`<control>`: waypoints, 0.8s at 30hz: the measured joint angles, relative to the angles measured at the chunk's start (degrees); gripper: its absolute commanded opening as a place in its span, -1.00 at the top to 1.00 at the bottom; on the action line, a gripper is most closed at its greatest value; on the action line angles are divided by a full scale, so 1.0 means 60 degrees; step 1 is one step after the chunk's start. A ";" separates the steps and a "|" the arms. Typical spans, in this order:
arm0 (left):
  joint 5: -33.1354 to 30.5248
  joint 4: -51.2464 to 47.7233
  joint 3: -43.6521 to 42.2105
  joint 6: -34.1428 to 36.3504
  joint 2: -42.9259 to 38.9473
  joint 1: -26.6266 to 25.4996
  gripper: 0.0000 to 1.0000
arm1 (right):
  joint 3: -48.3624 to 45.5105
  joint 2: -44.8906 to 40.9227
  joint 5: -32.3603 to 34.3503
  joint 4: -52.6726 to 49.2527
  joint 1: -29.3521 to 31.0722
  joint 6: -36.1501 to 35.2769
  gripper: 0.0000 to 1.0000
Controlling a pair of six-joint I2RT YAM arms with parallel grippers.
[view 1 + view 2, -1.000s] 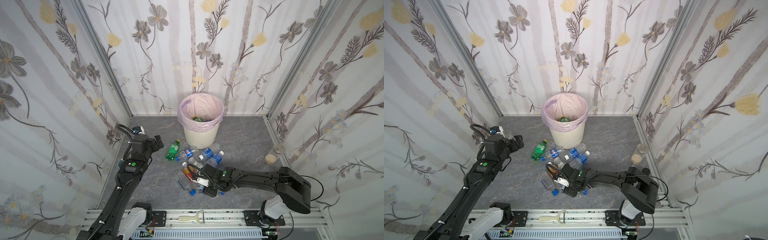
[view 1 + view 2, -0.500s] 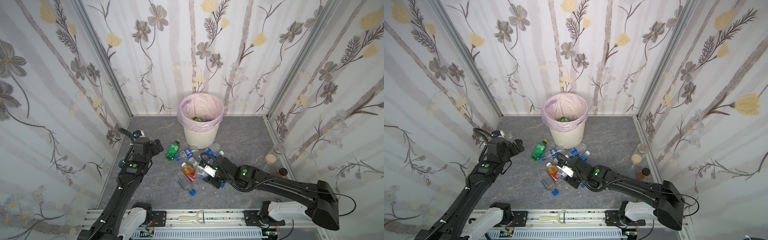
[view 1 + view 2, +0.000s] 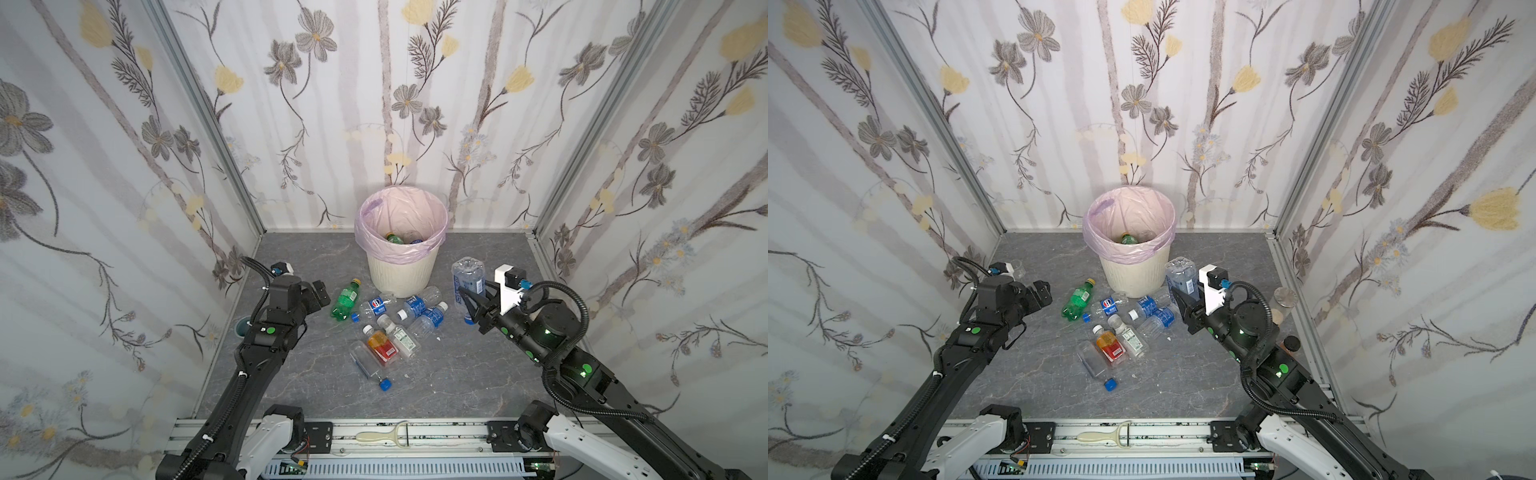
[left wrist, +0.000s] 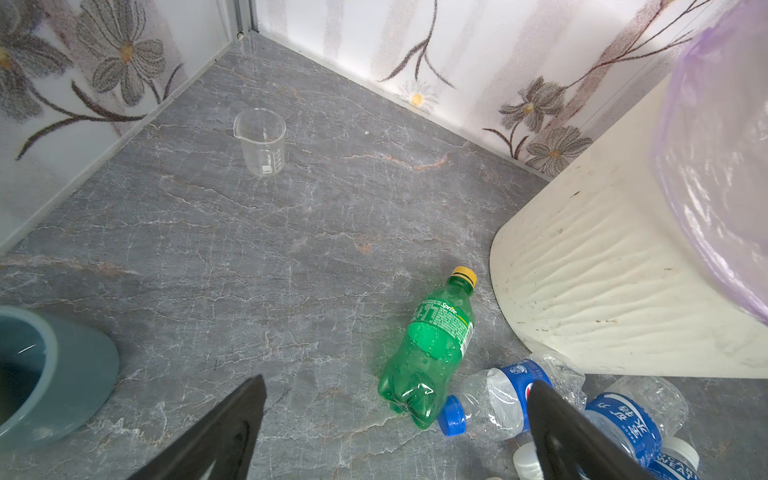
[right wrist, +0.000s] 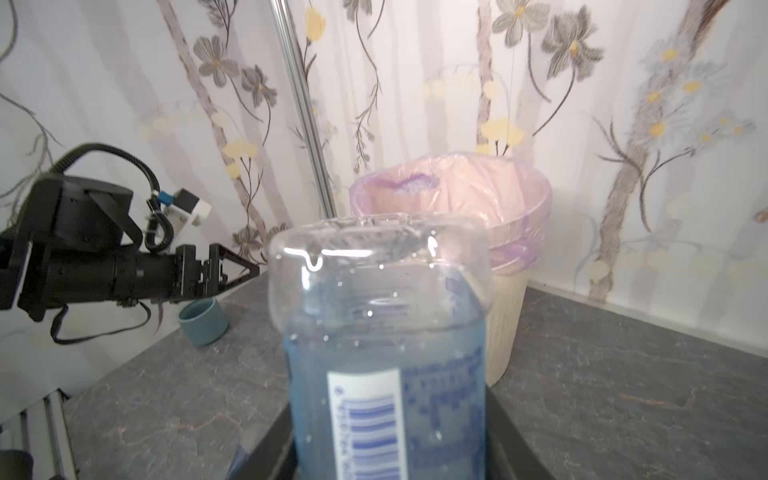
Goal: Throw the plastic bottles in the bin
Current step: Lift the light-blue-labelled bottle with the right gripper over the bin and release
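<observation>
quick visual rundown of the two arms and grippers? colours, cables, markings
Both arms are black with white base links and small green round dots along their links. The left gripper and right gripper have black, tapered, pointed fingers. Each wrist carries a white camera block with a blue connector, and a black ribbed cable loops along each arm.

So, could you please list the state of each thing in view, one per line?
Right tool: shut on the clear blue-label bottle, lifted beside the bin, base up.
Left tool: open, empty, above the floor.
Bin: upright, open, a few bottles inside.
Green bottle: lying on the floor, capped.
Orange-red bottle: lying flat, capped.
Beaker: upright, empty.
</observation>
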 measured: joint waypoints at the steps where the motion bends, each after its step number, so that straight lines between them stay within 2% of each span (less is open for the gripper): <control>1: 0.0007 0.0004 0.0000 -0.0029 0.0025 0.0000 -1.00 | 0.0197 0.0091 0.0004 0.0142 -0.0127 -0.0044 0.32; 3: 0.0007 -0.0011 0.0000 -0.0069 0.0051 0.0000 -1.00 | 0.0776 0.0561 -0.0073 0.0306 -0.0419 -0.0076 0.32; 6: 0.0000 -0.0018 0.0000 -0.0146 -0.0018 0.0000 -1.00 | 0.2408 0.2127 -0.0364 0.0492 -0.0776 -0.0095 0.28; 8: 0.0000 -0.0015 0.0000 -0.0182 -0.0135 0.0000 -1.00 | 0.4262 0.3825 -0.0714 0.0237 -0.0976 -0.0076 0.05; 12: 0.0007 -0.0015 0.0000 -0.0233 -0.0219 0.0000 -1.00 | 0.8470 0.7621 -0.1297 -0.0295 -0.1279 0.0186 -0.61; 13: 0.0018 -0.0015 0.0000 -0.0237 -0.0219 0.0000 -1.00 | 0.9511 0.8612 -0.1395 -0.0747 -0.1333 0.0189 -0.72; 15: 0.0138 -0.0015 0.0000 -0.0240 -0.0248 0.0000 -1.00 | 1.0743 0.9755 -0.1472 -0.1770 -0.1392 0.0244 -0.80; 18: 0.0335 -0.0018 0.0000 -0.0240 -0.0408 -0.0004 -1.00 | 1.0703 0.9923 -0.1530 -0.2648 -0.1402 0.0350 -0.88; 21: 0.0521 -0.0022 0.0000 -0.0219 -0.0623 -0.0004 -1.00 | 0.9271 0.8899 -0.1606 -0.2455 -0.1384 0.0346 -0.98; 24: 0.0619 -0.0011 0.0004 0.0022 -0.0801 -0.0004 -1.00 | 0.7756 0.7661 -0.1596 -0.1953 -0.1417 0.0339 -0.99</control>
